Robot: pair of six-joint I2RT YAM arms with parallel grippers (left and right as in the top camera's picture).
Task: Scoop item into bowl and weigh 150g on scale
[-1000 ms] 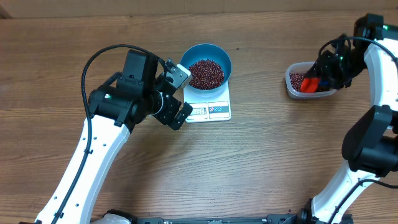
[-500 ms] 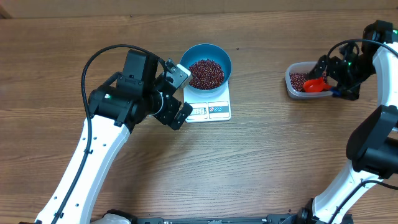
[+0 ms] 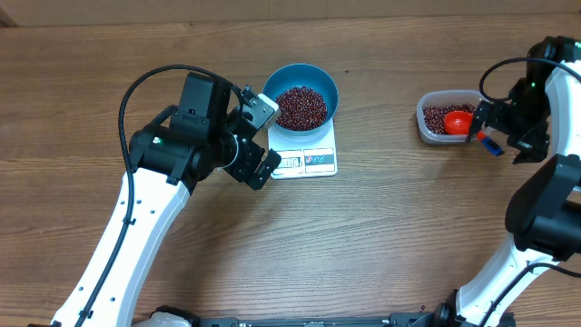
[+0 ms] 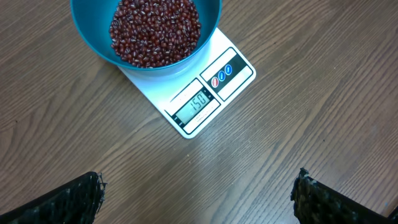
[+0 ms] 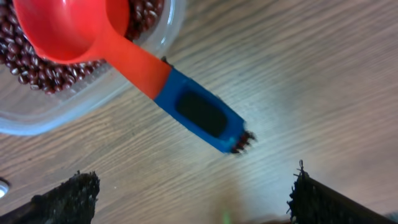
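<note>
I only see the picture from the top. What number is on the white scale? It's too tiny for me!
Observer: In the left wrist view, the scale display looks like it reads 150, with the blue bowl of beans sitting on it.
Operator: Is the robot holding the red scoop?
Observer: No. In the right wrist view, the scoop lies with its cup on the beans in the clear tub. The right fingers are open and not touching it.
Operator: What does its handle look like up close?
Observer: The blue handle sticks out over the tub's rim and has a black patch set into it.
</note>
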